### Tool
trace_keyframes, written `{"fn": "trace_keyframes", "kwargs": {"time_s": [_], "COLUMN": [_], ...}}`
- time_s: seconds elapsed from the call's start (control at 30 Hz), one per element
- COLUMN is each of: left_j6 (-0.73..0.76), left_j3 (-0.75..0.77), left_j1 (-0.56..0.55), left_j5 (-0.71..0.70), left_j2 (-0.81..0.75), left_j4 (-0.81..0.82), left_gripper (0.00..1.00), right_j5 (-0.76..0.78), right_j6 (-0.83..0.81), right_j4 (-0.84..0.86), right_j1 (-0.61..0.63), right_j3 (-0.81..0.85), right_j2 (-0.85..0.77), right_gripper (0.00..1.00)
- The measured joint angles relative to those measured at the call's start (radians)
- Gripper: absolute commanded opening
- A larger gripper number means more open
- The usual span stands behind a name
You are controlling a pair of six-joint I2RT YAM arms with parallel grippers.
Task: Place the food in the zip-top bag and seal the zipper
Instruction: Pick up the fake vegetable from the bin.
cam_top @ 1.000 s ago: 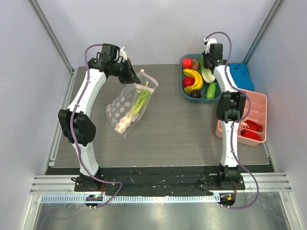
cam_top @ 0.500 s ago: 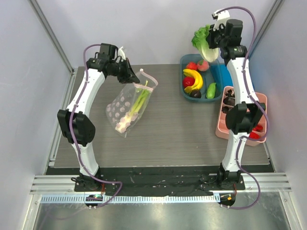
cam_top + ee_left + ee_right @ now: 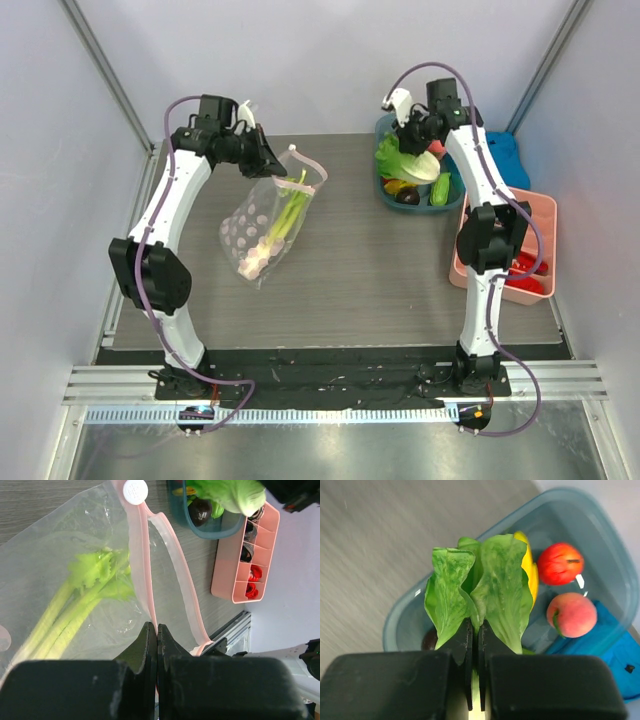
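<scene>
My left gripper [image 3: 268, 160] [image 3: 156, 628] is shut on the pink zipper strip [image 3: 139, 565] of the clear dotted zip-top bag [image 3: 262, 222], holding its mouth up and open. The celery-like stalk [image 3: 284, 218] [image 3: 75, 615] lies inside the bag. My right gripper [image 3: 412, 140] [image 3: 475, 625] is shut on the leafy green lettuce head [image 3: 398, 160] [image 3: 485, 590], holding it above the teal tub [image 3: 385, 186] [image 3: 400, 625]. A red round fruit [image 3: 560, 563] and a peach-coloured fruit [image 3: 571, 615] lie in the tub.
The tub also holds yellow bananas [image 3: 532, 575], a dark fruit [image 3: 407, 196] and a green piece [image 3: 440, 188]. A pink divided tray [image 3: 532, 215] stands at the right edge, a blue object [image 3: 504, 155] behind it. Grey walls enclose the table.
My right arm swung the lettuce down and left from high above the tub to just over its left side. The left gripper with the bag barely moved.
</scene>
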Motion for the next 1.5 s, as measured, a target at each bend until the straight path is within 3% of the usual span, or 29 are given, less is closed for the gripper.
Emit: {"fn": "trace_keyframes", "kwargs": {"time_s": [0.07, 0.1, 0.2, 0.57, 0.8, 0.93, 1.03, 1.1, 1.13, 1.23, 1.5], "left_j6": [0.001, 0.001, 0.002, 0.000, -0.008, -0.010, -0.010, -0.010, -0.009, -0.009, -0.008], "left_j3": [-0.009, -0.012, -0.017, -0.032, -0.048, -0.049, -0.049, -0.049, -0.049, -0.049, -0.111], "left_j1": [0.001, 0.001, 0.001, 0.001, 0.001, 0.001, 0.001, 0.001, 0.001, 0.001, 0.001], "left_j5": [0.004, 0.006, 0.008, 0.018, 0.030, 0.032, 0.034, 0.035, 0.035, 0.035, 0.029], "left_j2": [-0.005, -0.005, -0.006, -0.008, -0.008, -0.008, -0.008, -0.008, -0.008, -0.008, -0.042], "left_j4": [0.005, 0.005, 0.007, 0.015, 0.019, 0.023, 0.024, 0.024, 0.024, 0.025, 0.093], "left_gripper": [0.00, 0.00, 0.00, 0.00, 0.00, 0.00, 0.00, 0.00, 0.00, 0.00, 0.00], "right_j5": [0.015, 0.024, 0.072, 0.252, 0.328, 0.382, 0.412, 0.434, 0.447, 0.479, 0.508], "right_j6": [-0.069, -0.105, -0.179, -0.336, -0.389, -0.404, -0.412, -0.414, -0.415, -0.410, -0.314], "right_j4": [-0.043, -0.066, -0.133, -0.254, -0.299, -0.306, -0.305, -0.297, -0.293, -0.267, -0.163], "right_j1": [0.011, 0.017, 0.036, 0.127, 0.148, 0.152, 0.154, 0.159, 0.163, 0.173, 0.176], "right_j3": [-0.001, 0.000, 0.031, 0.104, 0.109, 0.128, 0.136, 0.137, 0.137, 0.137, 0.128], "right_j2": [0.027, 0.041, 0.090, 0.141, 0.158, 0.189, 0.213, 0.222, 0.223, 0.223, 0.196], "right_gripper": [0.11, 0.29, 0.61, 0.87, 0.90, 0.84, 0.61, 0.41, 0.24, 0.01, 0.01]}}
